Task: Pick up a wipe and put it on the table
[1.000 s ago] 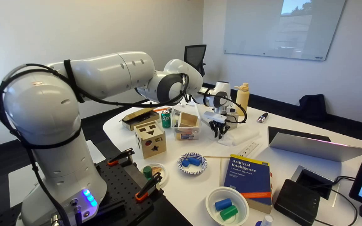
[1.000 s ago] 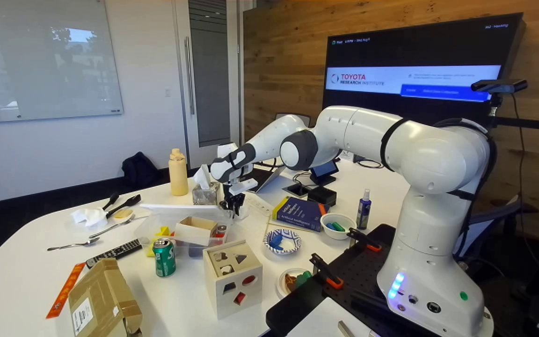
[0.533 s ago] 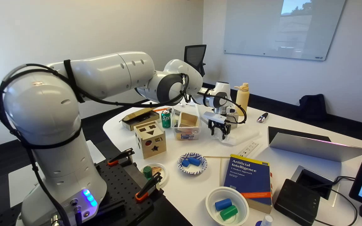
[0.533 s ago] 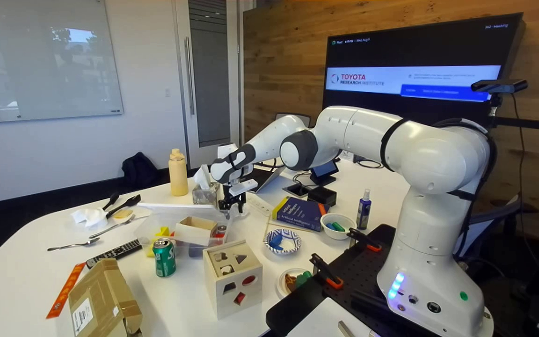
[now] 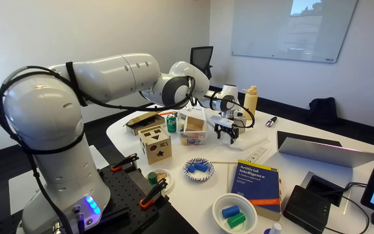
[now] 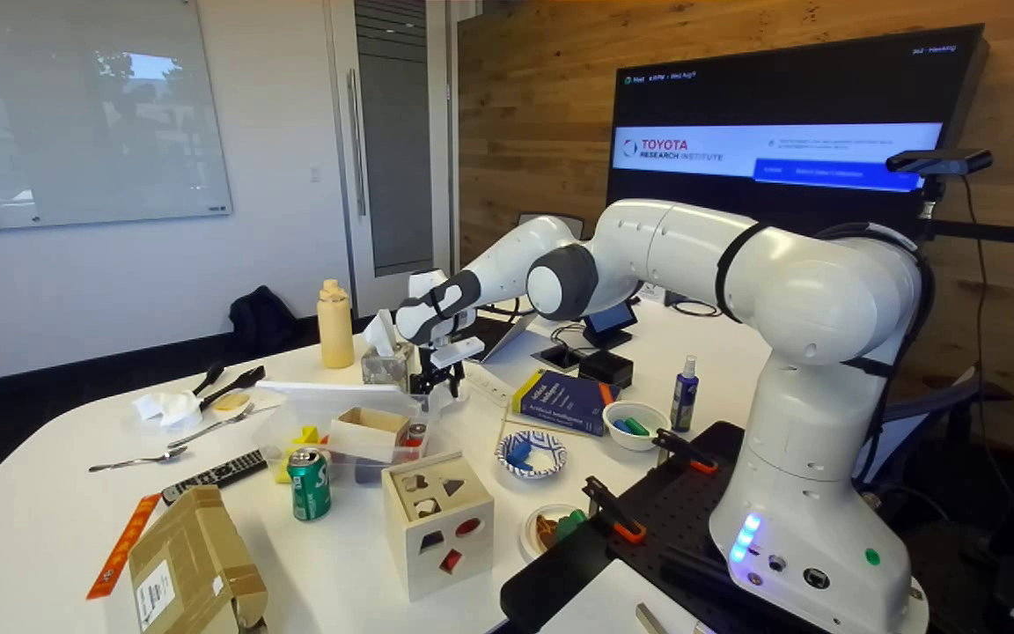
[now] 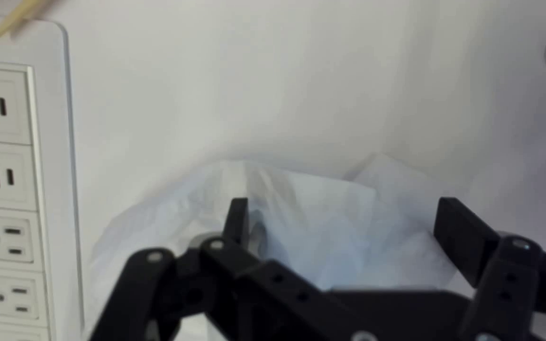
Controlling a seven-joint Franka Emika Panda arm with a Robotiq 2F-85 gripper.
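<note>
While the gripper (image 7: 341, 213) stands low with its fingers spread wide apart, the crumpled white wipe (image 7: 320, 199) lies on the table (image 7: 197, 85) beneath them.
Near the wipe runs a power strip (image 7: 55, 189); the wrist view blurs around the fingertips, so whether either one touches the wipe is hard to say.

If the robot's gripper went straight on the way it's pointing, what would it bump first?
Probably the crumpled white wipe, with the table under it. The gripper points down, its fingers open over the wipe. I can't tell if they touch it.
</note>
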